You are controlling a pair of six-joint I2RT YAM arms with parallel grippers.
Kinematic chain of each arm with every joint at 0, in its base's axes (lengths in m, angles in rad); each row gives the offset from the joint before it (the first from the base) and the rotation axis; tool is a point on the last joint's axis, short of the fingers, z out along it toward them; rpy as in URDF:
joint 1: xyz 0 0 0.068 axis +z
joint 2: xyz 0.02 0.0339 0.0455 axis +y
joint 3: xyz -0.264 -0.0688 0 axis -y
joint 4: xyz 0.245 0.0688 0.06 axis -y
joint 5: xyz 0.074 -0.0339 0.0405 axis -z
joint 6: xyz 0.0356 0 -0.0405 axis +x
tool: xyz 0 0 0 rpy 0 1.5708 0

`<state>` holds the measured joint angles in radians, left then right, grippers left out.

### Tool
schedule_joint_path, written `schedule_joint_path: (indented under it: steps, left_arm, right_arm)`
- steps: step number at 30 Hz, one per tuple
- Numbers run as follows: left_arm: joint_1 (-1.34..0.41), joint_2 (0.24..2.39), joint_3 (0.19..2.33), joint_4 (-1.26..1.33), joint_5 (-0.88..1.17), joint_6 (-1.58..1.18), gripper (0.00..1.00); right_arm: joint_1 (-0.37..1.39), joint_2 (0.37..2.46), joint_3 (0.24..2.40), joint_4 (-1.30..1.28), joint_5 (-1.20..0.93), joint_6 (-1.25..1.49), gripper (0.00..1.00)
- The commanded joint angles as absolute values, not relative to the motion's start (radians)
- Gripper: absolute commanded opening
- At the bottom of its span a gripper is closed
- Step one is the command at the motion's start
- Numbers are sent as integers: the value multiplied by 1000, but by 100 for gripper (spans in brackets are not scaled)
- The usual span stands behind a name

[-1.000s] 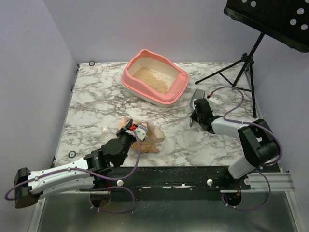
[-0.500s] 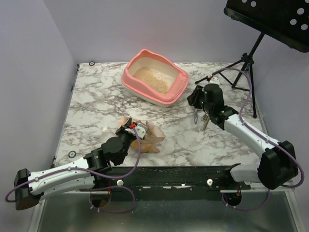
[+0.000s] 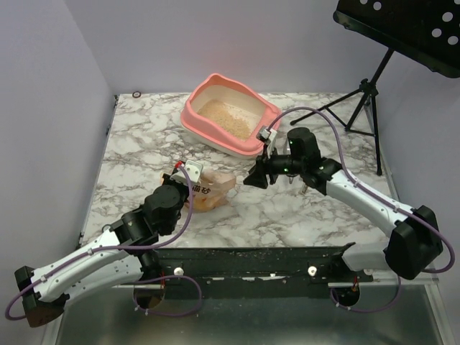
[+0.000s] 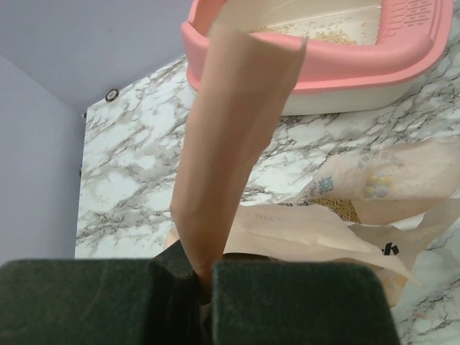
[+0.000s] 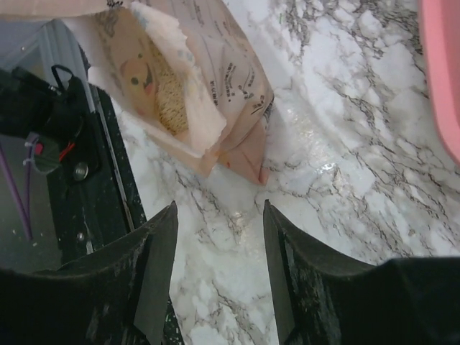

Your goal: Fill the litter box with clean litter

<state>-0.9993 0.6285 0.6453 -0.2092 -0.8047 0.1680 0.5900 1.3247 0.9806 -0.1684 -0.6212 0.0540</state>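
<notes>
Marble-patterned table (image 3: 136,144), seen from above. We mark the litter box (image 3: 248,147) at the far centre, with a layer of clean litter (image 3: 224,117) on its floor. Left gripper (image 3: 188,172) — jaws clamped on the upper edge of a tan paper bag (image 3: 212,192), whose lower part seems to rest on the marble. Right gripper (image 3: 253,178) — jaws apart, holding nothing, over the table between bag and box.

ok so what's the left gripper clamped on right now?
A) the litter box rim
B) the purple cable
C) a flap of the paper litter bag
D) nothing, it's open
C: in the left wrist view the left gripper is shut on a tan flap of the litter bag, which rises from between its pads.
</notes>
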Motion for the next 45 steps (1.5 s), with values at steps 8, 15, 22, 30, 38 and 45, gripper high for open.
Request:
schedule_joint_path:
  steps: [8,15,22,30,38,45]
  left_arm:
    - [-991,583,686,-87,-784,90,0]
    - [-988,546,654,-84,-792,109,0]
    - [-983,541,637,-66,-796,129,0]
    - [-979,545,635,-63,-796,127,0]
    - [-974,552,634,-63,-796,127,0]
    - [-969,563,632,-63,-793,126,0]
  right_arm:
    - [591,1405,815,317,-903,-103,61]
    - [598,1497,822,480,-968,-69,60]
    - [611,1539,799,661,-1087,98,60]
    - [621,1591,746,842,-1106,218,60]
    - [634,1655,742,945,-1092,271,60]
    - [638,1704,739,1067,-1097,353,60]
